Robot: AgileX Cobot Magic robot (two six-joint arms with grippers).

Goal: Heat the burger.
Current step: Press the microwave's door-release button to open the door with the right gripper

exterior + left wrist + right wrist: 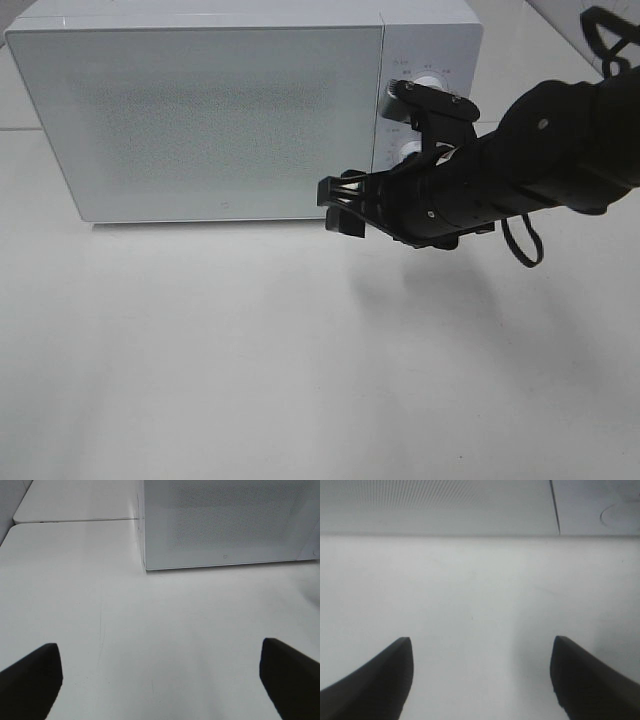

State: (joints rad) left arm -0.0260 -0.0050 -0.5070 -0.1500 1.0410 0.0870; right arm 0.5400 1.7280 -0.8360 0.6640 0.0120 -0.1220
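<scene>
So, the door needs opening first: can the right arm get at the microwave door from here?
Probably yes. The right tool is open and empty, hanging just in front of the shut microwave door near its lower right corner, with nothing seen between them.

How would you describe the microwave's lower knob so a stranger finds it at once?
The white microwave stands at the back of the table. On its right side, a panel carries two round white knobs, one above the other. The lower knob is the one nearer the table, partly behind the black arm.
</scene>
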